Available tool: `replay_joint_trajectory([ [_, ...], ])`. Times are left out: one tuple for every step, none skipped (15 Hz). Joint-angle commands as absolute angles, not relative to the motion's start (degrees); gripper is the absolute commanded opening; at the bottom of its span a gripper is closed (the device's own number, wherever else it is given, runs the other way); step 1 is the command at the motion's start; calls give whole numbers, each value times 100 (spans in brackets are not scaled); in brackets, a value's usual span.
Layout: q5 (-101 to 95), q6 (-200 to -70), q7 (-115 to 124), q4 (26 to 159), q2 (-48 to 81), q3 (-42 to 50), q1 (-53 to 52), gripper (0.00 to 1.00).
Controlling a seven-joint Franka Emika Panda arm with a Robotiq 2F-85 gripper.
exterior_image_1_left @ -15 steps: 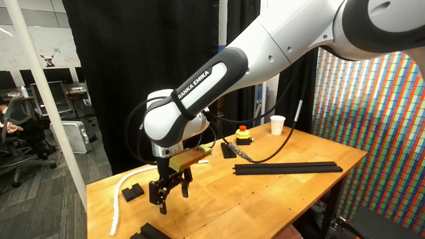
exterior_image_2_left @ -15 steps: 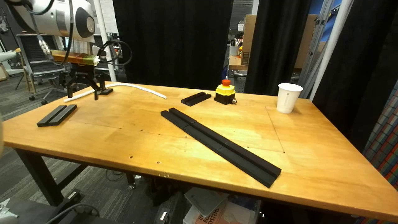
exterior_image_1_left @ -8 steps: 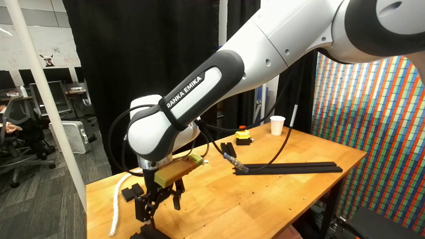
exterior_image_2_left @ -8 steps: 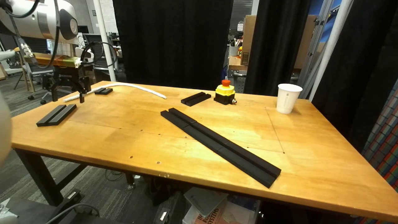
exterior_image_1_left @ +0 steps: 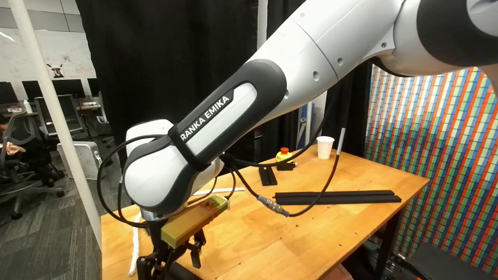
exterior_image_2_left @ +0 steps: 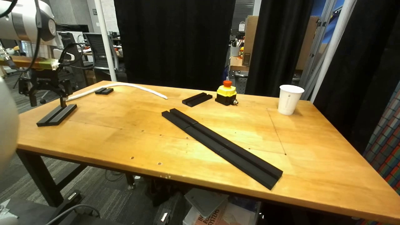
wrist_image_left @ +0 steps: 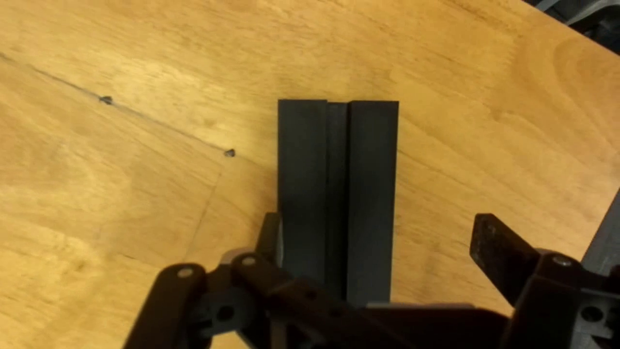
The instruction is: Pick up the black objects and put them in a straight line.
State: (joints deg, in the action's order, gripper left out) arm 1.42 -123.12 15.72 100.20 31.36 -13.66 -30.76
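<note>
Black bar (wrist_image_left: pixel 372 194) w/ lengthwise groove — flat on wooden surface (wrist_image_left: pixel 121 218), lying betw. the jaws in wrist view. Jaws apart, pointing down: one just beside the bar's long edge, the other well off the opposite edge, bare wood in betw. Nearer jaw touching the bar or not — can't tell. Part of the bar is hidden behind the jaws; in an exterior view only a little of it shows.

Well apart from it, long black strip (exterior_image_2_left: pixel 218 145) lies diagonally on the surface: sections end to end, seams visible, groove running through. Separate grooved black bar (exterior_image_2_left: pixel 197 99), short, lies by itself near yellow-black box (exterior_image_2_left: pixel 226 92) w/ red button (exterior_image_2_left: pixel 227 83) on top. White paper cup (exterior_image_2_left: pixel 290 100) upright, further along past the box. Small black block (exterior_image_2_left: pixel 104 91) near white cord (exterior_image_2_left: pixel 120 83), which curves along the far side of the surface.

White and dark-grey arm (exterior_image_1_left: pixel 303 50) slants down from upper R in an exterior view; yellow-green block (exterior_image_1_left: pixel 194 223) sits above the jaws. Bkgd: black curtain (exterior_image_2_left: pixel 175 40) behind the surface, multicol. panel (exterior_image_1_left: pixel 432 155) past its end.
</note>
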Motion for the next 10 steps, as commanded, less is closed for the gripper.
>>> replay_joint_trajectory([
  [-1, -12335, 1696, 10030, 3096, -1416, -3143, 100],
  [0, -12405, 1660, 10076, 3075, -1408, -3141, 100],
  [10, -12437, 1626, 10107, 3055, -1406, -3129, 100],
  [9, -12518, 1622, 10152, 3051, -1392, -3111, 100],
  [-9, -12545, 1600, 10185, 3034, -1386, -3102, 100],
  [-44, -12671, 1600, 10259, 3019, -1363, -3095, 100],
  [-44, -12764, 1587, 10307, 3018, -1363, -3073, 100],
  [-67, -12879, 1556, 10369, 3006, -1357, -3050, 100],
  [-75, -12959, 1544, 10413, 3008, -1354, -3025, 100],
  [-66, -13017, 1522, 10430, 3035, -1357, -2987, 100],
])
